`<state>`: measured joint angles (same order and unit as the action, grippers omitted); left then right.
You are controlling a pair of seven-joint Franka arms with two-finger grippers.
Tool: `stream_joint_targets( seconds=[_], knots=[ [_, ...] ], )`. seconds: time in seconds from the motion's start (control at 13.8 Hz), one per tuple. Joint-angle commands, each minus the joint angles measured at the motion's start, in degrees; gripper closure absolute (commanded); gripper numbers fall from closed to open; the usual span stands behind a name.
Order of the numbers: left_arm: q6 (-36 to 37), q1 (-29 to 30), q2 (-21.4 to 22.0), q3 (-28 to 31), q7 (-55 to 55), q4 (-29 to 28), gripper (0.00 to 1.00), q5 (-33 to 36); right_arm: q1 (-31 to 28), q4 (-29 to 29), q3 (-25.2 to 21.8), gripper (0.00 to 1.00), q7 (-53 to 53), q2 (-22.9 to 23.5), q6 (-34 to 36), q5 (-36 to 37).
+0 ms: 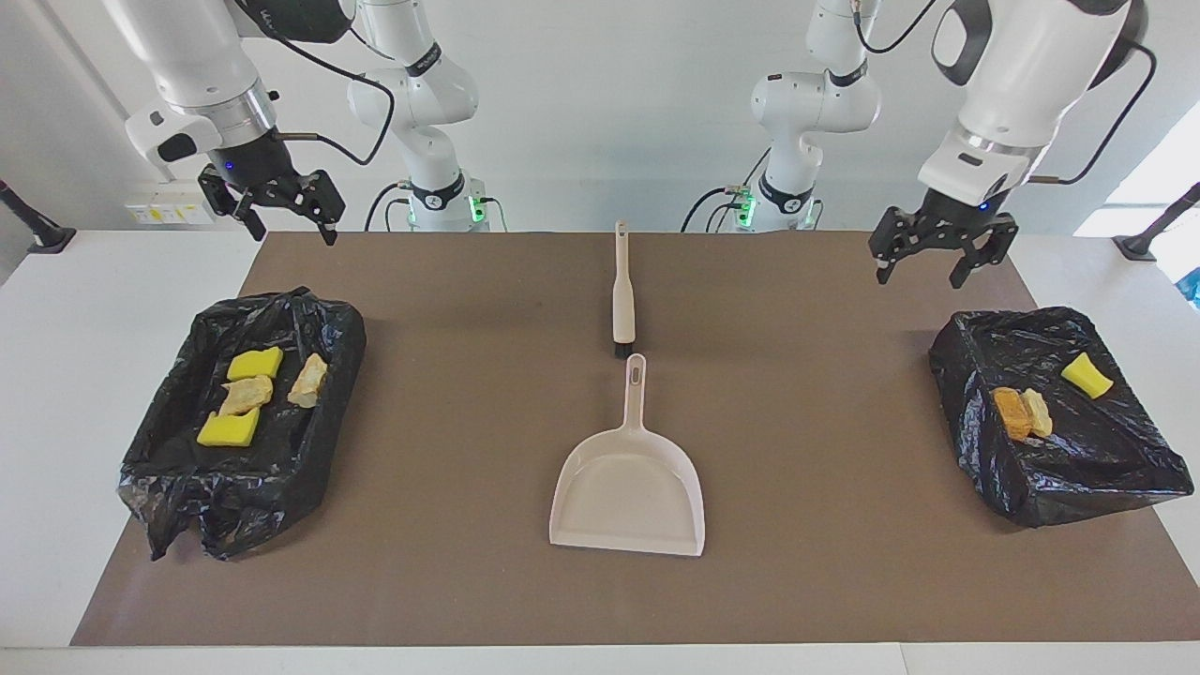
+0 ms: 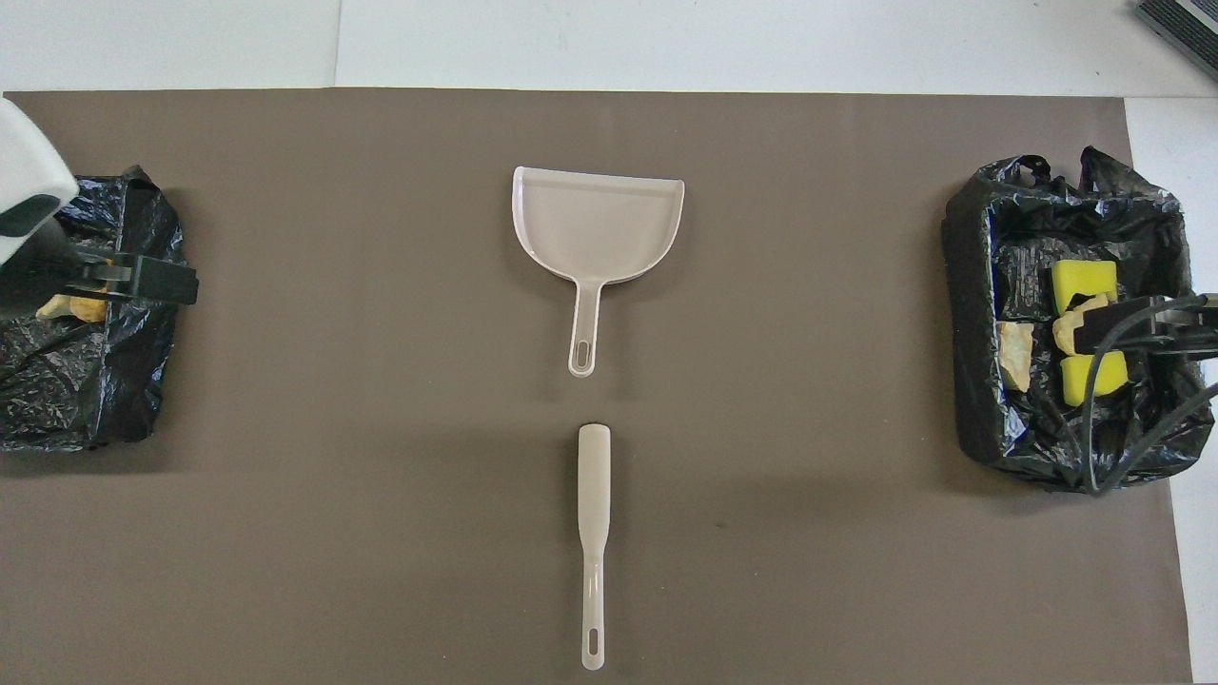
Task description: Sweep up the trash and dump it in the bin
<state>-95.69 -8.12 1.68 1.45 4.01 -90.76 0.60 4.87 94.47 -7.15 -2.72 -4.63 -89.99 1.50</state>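
The trash lies in two bins lined with black bags. The bin at the right arm's end (image 1: 159, 450) holds several pieces: two yellow sponge chunks (image 1: 255, 363) and two tan lumps (image 1: 247, 395). The bin at the left arm's end (image 1: 1116, 469) holds a yellow chunk (image 1: 1086, 375), an orange-striped lump (image 1: 1012, 412) and a beige lump (image 1: 1037, 411). My right gripper (image 1: 291, 225) is open and empty, raised high over its bin. My left gripper (image 1: 923, 272) is open and empty, raised over its bin. The right arm waits; the left arm is moving.
A beige dustpan (image 1: 628, 487) lies at the middle of the brown mat (image 1: 450, 562), handle toward the robots. A beige brush (image 1: 623, 300) lies in line with it, nearer to the robots. In the overhead view they are the dustpan (image 2: 598, 224) and the brush (image 2: 594, 533).
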Motion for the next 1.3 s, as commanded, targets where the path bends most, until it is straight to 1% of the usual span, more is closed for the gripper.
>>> stream_joint_targets(
  seconds=[0.0, 0.14, 0.22, 0.29, 0.36, 0.51, 0.58, 0.87, 1.01, 1.09, 1.23],
  knots=[
    [7.43, 2.05, -2.63, -0.57, 3.29, 7.95, 0.0, -0.51, -0.3, 0.19, 0.21, 0.0, 1.4, -0.38, 0.25, -0.18],
    [11.99, 3.36, -5.09, -0.39, 3.38, 14.62, 0.0, -0.86, -0.3, 0.19, 0.12, 0.0, 1.4, -0.38, 0.17, -0.18],
    [14.02, 3.98, -6.32, -0.57, 3.38, 17.09, 0.0, -0.95, -0.3, 0.19, 0.12, 0.0, 1.4, -0.38, 0.17, -0.09],
    [14.48, 3.9, -6.07, -0.74, 3.29, 17.46, 0.0, -0.95, -0.3, 0.19, 0.21, 0.0, 1.4, -0.38, 0.17, -0.09],
    [14.48, 3.64, -5.11, -0.83, 3.38, 17.12, 0.0, -0.95, -0.3, 0.19, 0.21, 0.0, 1.4, -0.38, 0.17, -0.18],
    [13.79, 3.63, -0.9, -0.83, 2.41, 10.56, 0.0, -1.04, -0.3, 0.19, 0.12, 0.0, 1.4, -0.38, 0.25, -0.09],
    [12.73, 3.72, 0.33, -0.83, 2.67, 8.69, 0.0, -1.04, -0.3, 0.19, 0.12, 0.0, 1.4, -0.38, 0.17, -0.09],
    [12.11, 3.99, 1.13, -0.83, 0.13, 7.19, 0.0, -1.13, -0.3, 0.19, 0.12, 0.0, 1.4, -0.38, 0.25, -0.18],
    [10.97, 3.9, 3.5, -0.83, 0.48, 3.33, 0.0, -1.13, -0.3, 0.19, 0.21, 0.0, 1.4, -0.38, 0.17, -0.18],
    [9.66, 3.9, 3.6, -0.83, 0.83, 3.14, 0.0, -1.13, -0.3, 0.19, 0.21, 0.0, 1.4, -0.38, 0.17, -0.18],
    [9.3, 3.9, 3.33, -0.83, 0.74, 3.49, 0.0, -1.13, -0.3, 0.19, 0.12, 0.0, 1.4, -0.38, 0.17, -0.09]
  ],
)
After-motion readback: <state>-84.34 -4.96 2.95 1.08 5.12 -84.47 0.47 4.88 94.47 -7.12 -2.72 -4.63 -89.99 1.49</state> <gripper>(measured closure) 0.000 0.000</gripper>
